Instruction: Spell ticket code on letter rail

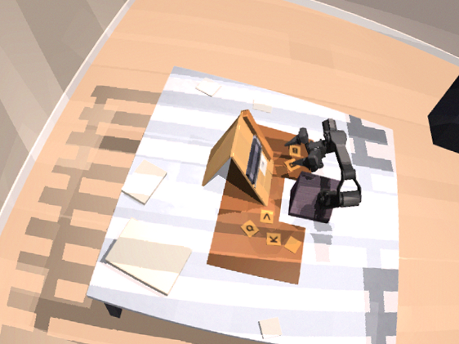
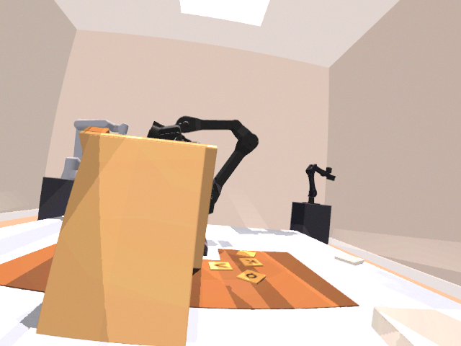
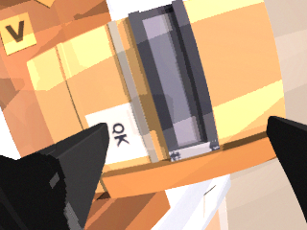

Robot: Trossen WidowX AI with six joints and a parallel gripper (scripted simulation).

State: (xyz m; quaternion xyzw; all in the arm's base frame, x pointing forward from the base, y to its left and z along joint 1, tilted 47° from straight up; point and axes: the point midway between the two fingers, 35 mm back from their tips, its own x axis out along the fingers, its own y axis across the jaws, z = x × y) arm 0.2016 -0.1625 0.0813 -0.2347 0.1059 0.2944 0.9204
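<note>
The tilted board (image 1: 243, 145) (image 2: 148, 223) (image 3: 240, 62) carries a dark rail (image 1: 253, 160) (image 3: 170, 81) with no tile in it; a pale bar crosses its lower end in the wrist view. A white ticket (image 1: 263, 165) (image 3: 120, 149) shows "QK"; a finger may hide more. My gripper (image 1: 290, 154) (image 3: 192, 127) is open and empty, above the tiles beside the board. Tiles V (image 1: 267, 216) (image 2: 220, 265) (image 3: 17, 33), Q (image 1: 250, 228) (image 2: 251, 276), K (image 1: 273, 238) (image 2: 251, 262) and one without a visible letter (image 1: 292, 244) lie together. A B-like tile (image 1: 295, 150) and a partly hidden tile (image 1: 288, 164) lie under the gripper.
An orange-brown mat (image 1: 253, 263) (image 2: 297, 294) lies under the tiles. A dark block (image 1: 311, 195) stands at the arm's base. Pale flat slabs (image 1: 148, 255) (image 1: 145, 181) (image 1: 270, 327) lie around the counter. The board's orange ledge (image 3: 192, 174) runs along one side.
</note>
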